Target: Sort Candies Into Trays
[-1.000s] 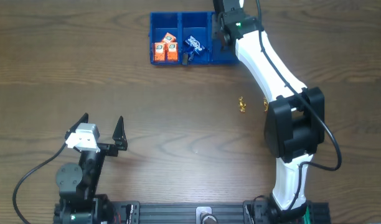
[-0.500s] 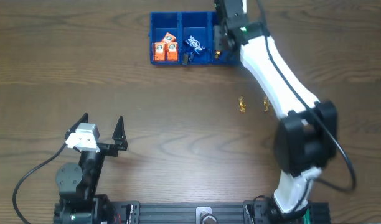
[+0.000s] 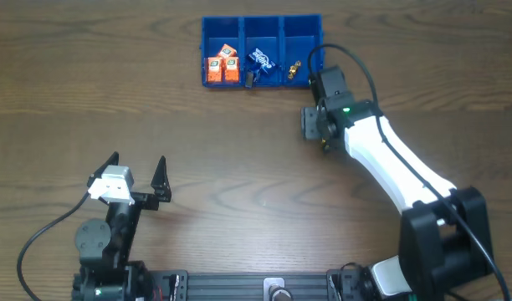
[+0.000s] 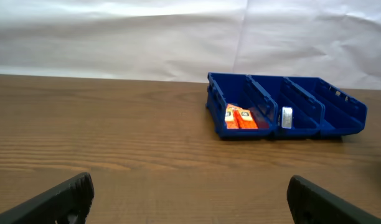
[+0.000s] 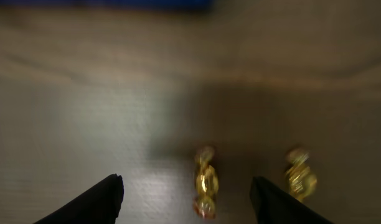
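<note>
While left gripper [image 4: 189, 186], right gripper [image 5: 185, 186] gape: two gold candies [image 5: 205, 183] on table [image 3: 239, 150], third candy [image 3: 293, 70] in tray [image 3: 262, 18].

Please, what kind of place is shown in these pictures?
Probably a robot lab bench: a wooden table, a plain white backdrop, a blue sorting tray and a white robot arm.

Bright, even light; right wrist view dim — blurred.

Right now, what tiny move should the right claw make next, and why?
Probably lower the open right claw and shut it on the gold candy just under it. The other candy lies beside it outside the claw, and a third candy already sits in the tray.
</note>
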